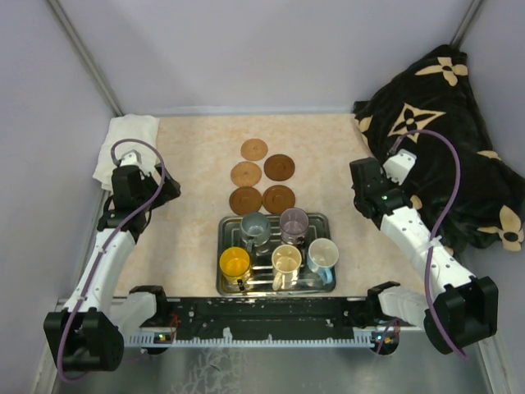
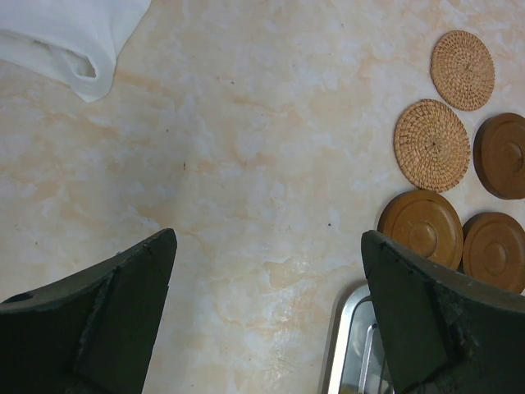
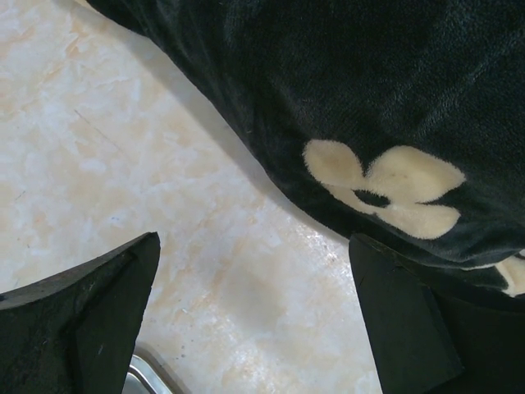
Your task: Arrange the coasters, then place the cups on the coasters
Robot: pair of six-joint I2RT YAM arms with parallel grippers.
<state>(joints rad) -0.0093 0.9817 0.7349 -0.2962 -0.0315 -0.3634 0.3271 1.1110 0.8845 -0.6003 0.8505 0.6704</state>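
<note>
Several round brown coasters (image 1: 261, 176) lie clustered on the table's middle, just beyond a metal tray (image 1: 220, 246). In the left wrist view two of them are woven (image 2: 432, 144) and the others smooth wood (image 2: 420, 226). Several cups stand in the tray: grey (image 1: 254, 226), purple (image 1: 294, 222), orange-yellow (image 1: 235, 263), cream (image 1: 286, 260) and light blue (image 1: 322, 254). My left gripper (image 1: 168, 190) (image 2: 269, 246) hangs open over bare table left of the coasters. My right gripper (image 1: 361, 176) (image 3: 254, 242) is open and holds nothing, right of the coasters by the blanket's edge.
A white folded cloth (image 1: 123, 144) (image 2: 74, 37) lies at the back left corner. A black blanket with cream flowers (image 1: 443, 123) (image 3: 369, 98) fills the right side. The tray's corner (image 2: 353, 345) shows beside the left gripper's right finger. Walls enclose the table.
</note>
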